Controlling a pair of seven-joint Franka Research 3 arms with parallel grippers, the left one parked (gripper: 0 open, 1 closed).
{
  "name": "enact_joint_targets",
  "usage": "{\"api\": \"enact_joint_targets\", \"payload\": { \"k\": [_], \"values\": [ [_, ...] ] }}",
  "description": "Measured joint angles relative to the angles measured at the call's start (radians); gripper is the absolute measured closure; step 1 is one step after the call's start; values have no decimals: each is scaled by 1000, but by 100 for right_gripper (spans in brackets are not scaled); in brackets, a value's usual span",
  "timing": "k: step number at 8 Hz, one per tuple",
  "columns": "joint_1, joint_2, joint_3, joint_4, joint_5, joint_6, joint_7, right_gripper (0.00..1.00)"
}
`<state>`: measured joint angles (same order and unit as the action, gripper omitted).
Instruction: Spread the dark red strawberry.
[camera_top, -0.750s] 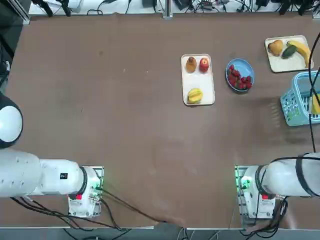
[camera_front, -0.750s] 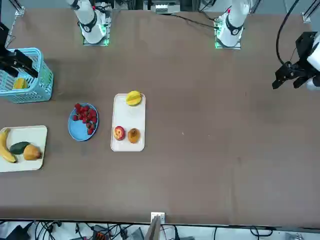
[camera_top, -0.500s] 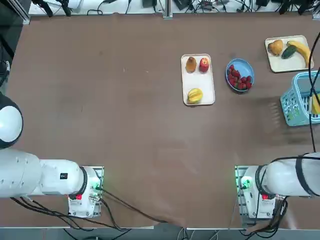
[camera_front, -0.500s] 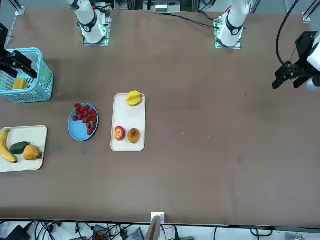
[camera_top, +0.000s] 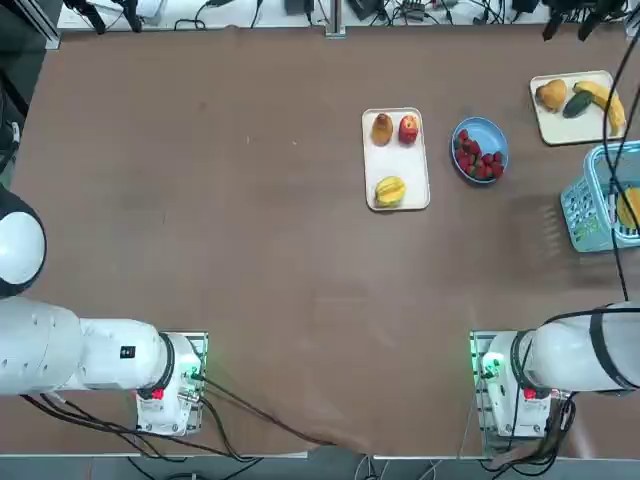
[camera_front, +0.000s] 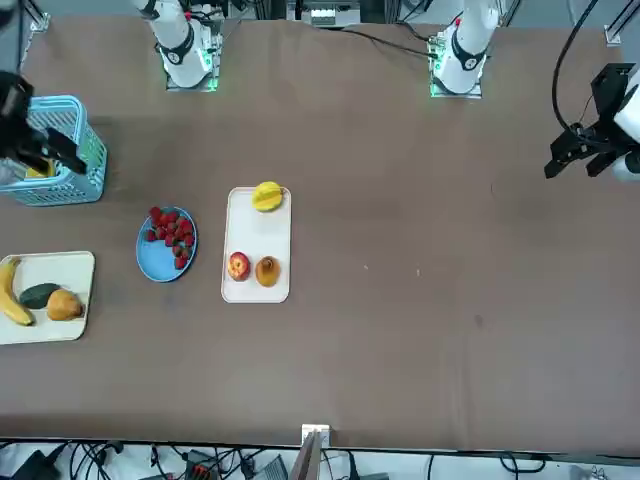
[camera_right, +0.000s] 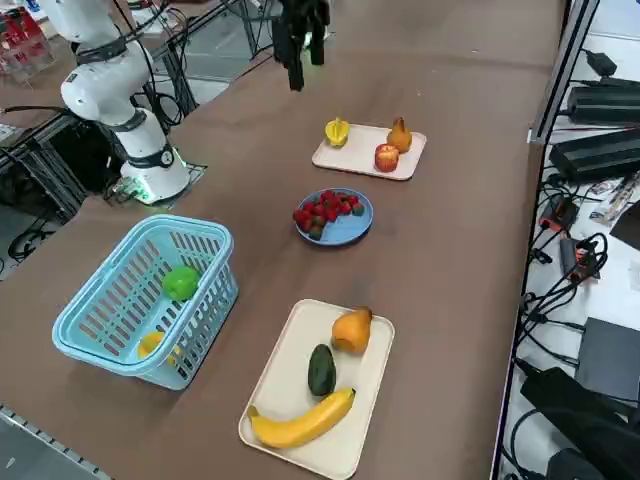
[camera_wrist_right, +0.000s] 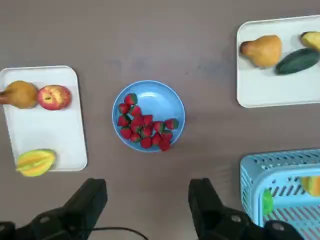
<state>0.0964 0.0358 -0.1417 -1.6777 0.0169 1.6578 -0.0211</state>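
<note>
Basket (camera_wrist_right: 285, 185) right of plate (camera_wrist_right: 172, 105), tray (camera_wrist_right: 45, 135) left

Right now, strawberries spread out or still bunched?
Bunched. The dark red strawberries lie touching in one cluster inside the blue plate; none on the table. The right hand hangs open above, apart from them.

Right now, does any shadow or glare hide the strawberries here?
Right wrist view: no, the strawberries on the blue plate are evenly lit below the open right gripper. Top view: only a soft shadow on the table beside the basket.
</note>
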Motion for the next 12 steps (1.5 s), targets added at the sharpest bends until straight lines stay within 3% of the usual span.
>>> {"api": "enact_joint_targets", "payload": {
  "k": [8, 10, 12],
  "values": [
    [40, 22, 9, -514, 0, 453, -1, 2],
    [36, 61, 7, -573, -6, 520, -15, 6],
    [5, 107, 1, -577, -14, 539, -151, 11]
  ]
}}
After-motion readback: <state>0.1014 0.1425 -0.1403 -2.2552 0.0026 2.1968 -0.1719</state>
